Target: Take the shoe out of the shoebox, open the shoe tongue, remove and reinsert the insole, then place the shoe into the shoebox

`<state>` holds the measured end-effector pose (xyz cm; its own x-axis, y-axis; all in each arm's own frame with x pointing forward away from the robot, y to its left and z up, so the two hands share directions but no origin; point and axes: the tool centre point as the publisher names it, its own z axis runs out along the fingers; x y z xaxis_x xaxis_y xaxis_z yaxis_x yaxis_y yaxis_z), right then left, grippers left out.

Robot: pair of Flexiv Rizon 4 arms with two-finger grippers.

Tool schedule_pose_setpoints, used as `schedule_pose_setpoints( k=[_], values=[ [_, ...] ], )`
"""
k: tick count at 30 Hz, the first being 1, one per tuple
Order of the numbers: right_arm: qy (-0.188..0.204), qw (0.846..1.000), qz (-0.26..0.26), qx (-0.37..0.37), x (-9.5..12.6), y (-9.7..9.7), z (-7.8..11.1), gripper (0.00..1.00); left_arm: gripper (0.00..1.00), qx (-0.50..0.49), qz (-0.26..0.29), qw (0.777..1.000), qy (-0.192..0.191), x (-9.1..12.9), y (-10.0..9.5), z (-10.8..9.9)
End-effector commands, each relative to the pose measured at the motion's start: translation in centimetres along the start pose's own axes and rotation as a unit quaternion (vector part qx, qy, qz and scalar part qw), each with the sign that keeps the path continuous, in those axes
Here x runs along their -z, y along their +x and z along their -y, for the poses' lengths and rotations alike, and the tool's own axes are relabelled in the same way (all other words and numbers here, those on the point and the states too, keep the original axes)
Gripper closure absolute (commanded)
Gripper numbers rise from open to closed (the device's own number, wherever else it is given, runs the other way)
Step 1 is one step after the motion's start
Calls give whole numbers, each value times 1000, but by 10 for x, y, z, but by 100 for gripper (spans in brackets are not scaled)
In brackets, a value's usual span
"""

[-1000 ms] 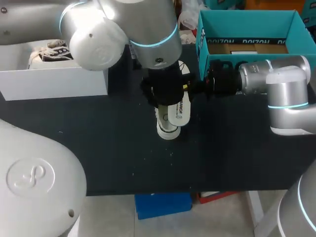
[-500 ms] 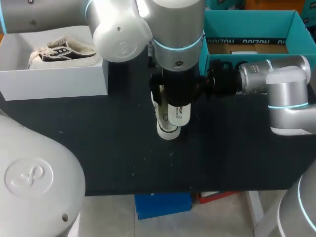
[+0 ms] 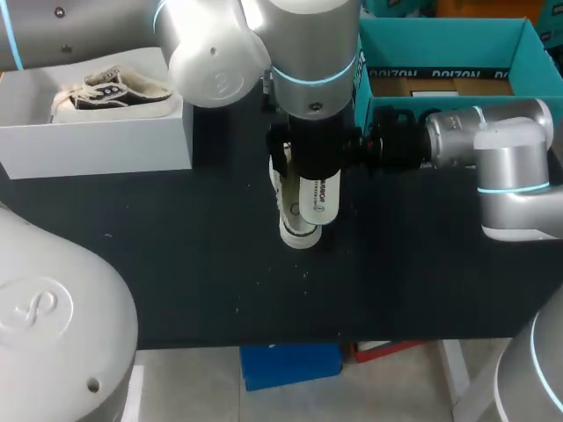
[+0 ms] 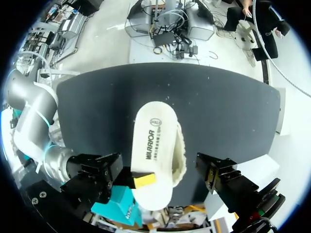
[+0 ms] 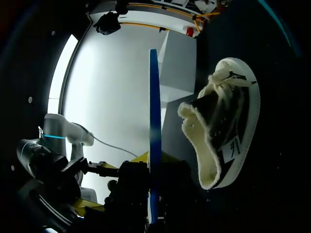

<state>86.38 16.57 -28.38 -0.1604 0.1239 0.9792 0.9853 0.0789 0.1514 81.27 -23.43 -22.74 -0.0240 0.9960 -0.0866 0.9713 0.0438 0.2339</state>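
While the insole [image 4: 154, 145] is pinched by the right gripper [image 4: 144, 180], the sneaker [image 4: 180, 154] lies parallel beneath it, mid-frame. The left gripper [image 4: 158, 172] is spread, empty.

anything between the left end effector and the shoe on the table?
Yes: the insole, gripped by the right end effector, hangs flat above the shoe with a gap, directly under the open left end effector.
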Motion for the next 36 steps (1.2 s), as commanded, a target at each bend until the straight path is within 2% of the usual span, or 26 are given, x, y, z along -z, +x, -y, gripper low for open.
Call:
schedule_pose_setpoints(
  k=[1, 8, 22, 36],
  values=[
    [1, 1000, 1, -1, -1, 0, -1, 100, 0, -1, -3, 1000, 3, -5, -3, -13],
    [1, 1000, 1, -1, -1, 0, -1, 100, 0, 10, -2, 1000, -4, -10, 1, -39],
    [1, 1000, 1, -1, -1, 0, -1, 100, 0, 30, 7, 1000, 8, -26, 8, -83],
    [1, 1000, 1, -1, -1, 0, -1, 100, 0, 32, -1, 999, 25, -41, 6, -113]
  ],
)
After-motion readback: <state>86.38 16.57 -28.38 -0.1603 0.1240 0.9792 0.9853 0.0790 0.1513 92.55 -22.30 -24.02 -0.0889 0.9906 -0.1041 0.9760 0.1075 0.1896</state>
